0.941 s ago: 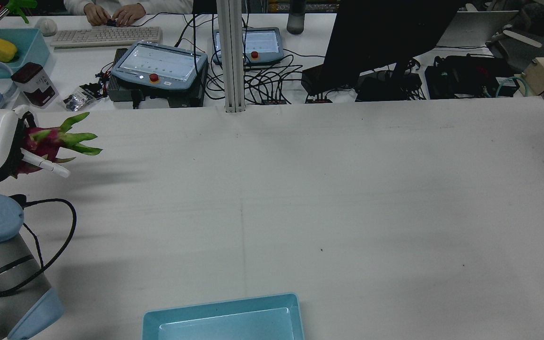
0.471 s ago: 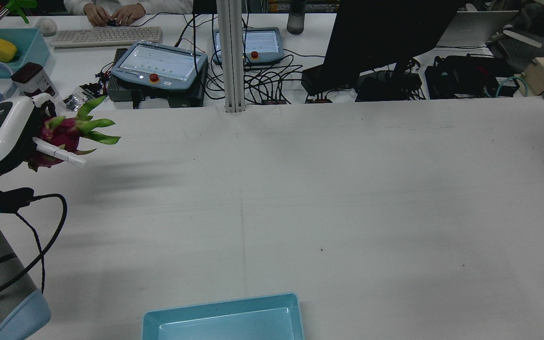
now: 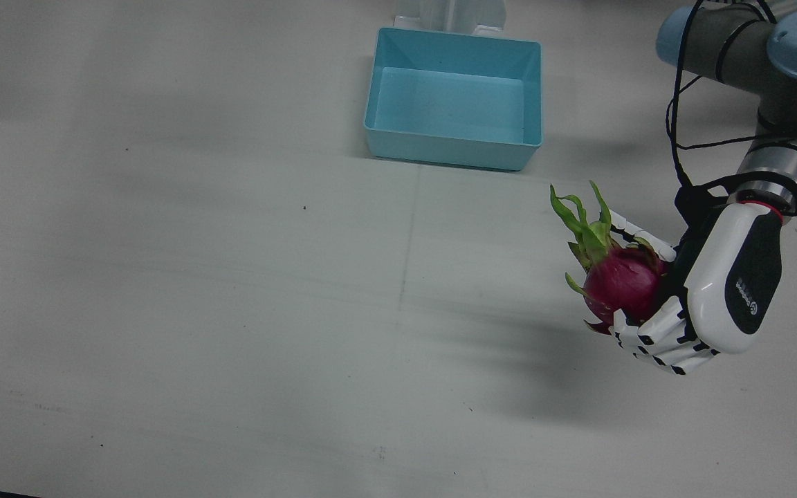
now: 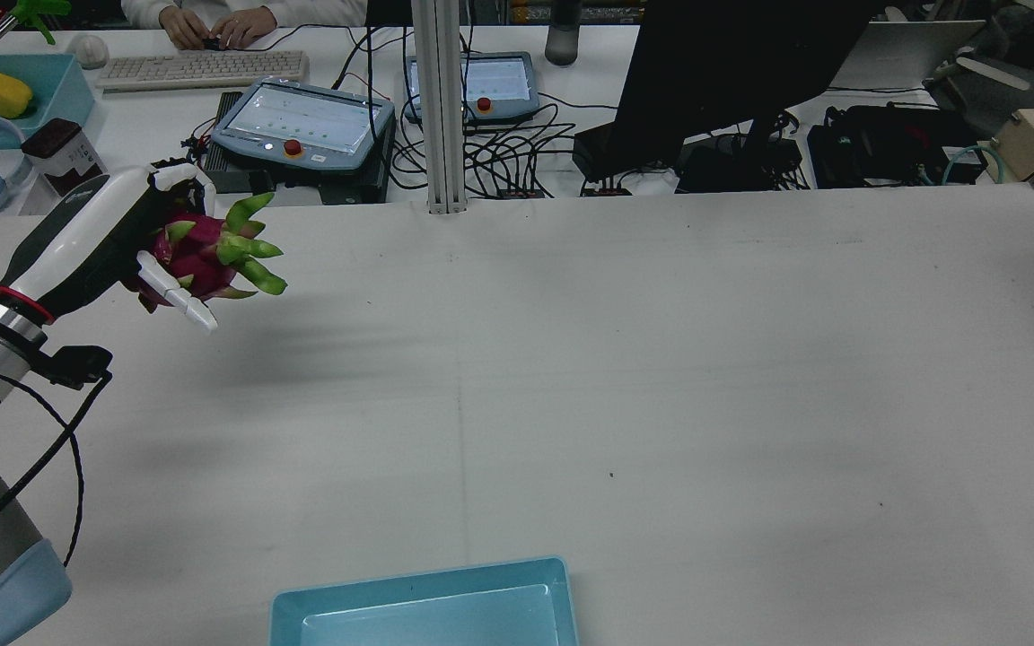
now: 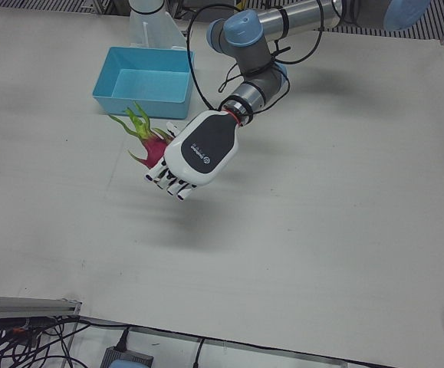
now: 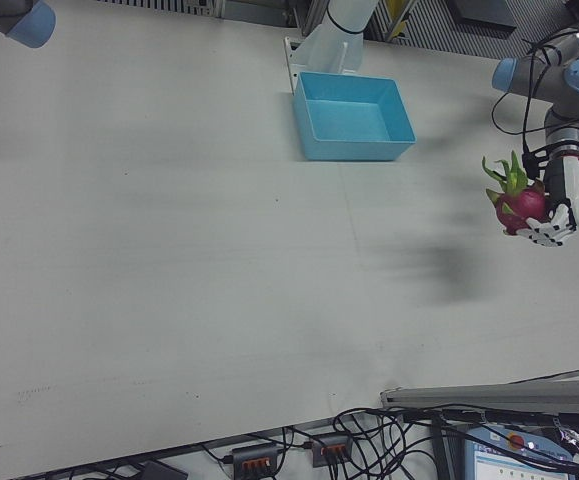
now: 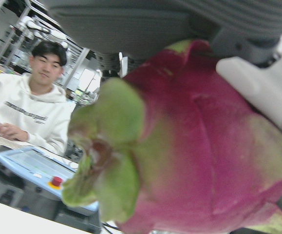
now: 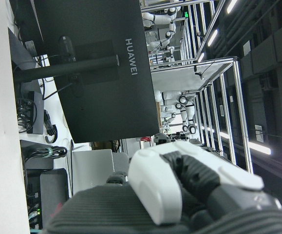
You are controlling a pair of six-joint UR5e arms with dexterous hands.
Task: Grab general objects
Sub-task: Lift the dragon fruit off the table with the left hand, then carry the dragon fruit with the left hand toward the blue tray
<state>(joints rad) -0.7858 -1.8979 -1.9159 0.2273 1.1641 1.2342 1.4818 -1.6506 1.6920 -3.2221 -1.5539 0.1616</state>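
Observation:
A magenta dragon fruit (image 3: 620,280) with green scales is held in my left hand (image 3: 717,290), clear of the white table, its green tip pointing toward the blue bin (image 3: 454,149). The hand is shut on the fruit, with fingers wrapped under and over it. The rear view shows the fruit (image 4: 198,251) and hand (image 4: 95,242) at the left, near the table's far edge. The fruit fills the left hand view (image 7: 204,161). Of my right hand, only part of its fingers (image 8: 179,180) shows in its own view, raised off the table.
The blue bin (image 4: 427,583) sits empty at the robot's side of the table, near the middle. Beyond the far table edge are two teach pendants (image 4: 302,126), cables, a black monitor (image 4: 732,63) and a seated person (image 7: 28,112).
My left hand has carried the dragon fruit rightward in the rear view, toward the table's middle. The wrist has turned.

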